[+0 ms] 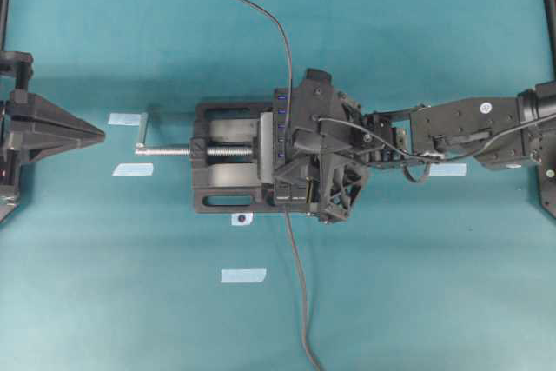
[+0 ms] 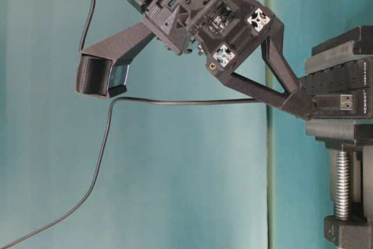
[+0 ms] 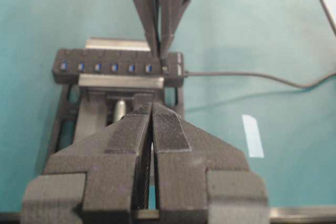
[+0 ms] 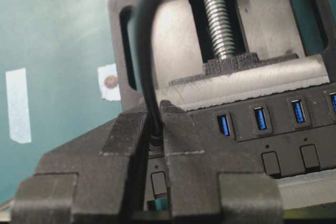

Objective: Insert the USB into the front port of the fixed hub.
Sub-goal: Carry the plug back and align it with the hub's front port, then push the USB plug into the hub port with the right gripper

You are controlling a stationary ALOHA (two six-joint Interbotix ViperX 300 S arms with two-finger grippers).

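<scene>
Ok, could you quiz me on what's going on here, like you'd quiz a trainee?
1. True or false: the left tool is gripping a cable.
2. What clamps the hub in place? A) the vise B) a magnet C) a rubber band
3. Fill in: the right tool is shut on a black ____.
Key: 1 false, it is shut on nothing; 2 A; 3 cable.
</scene>
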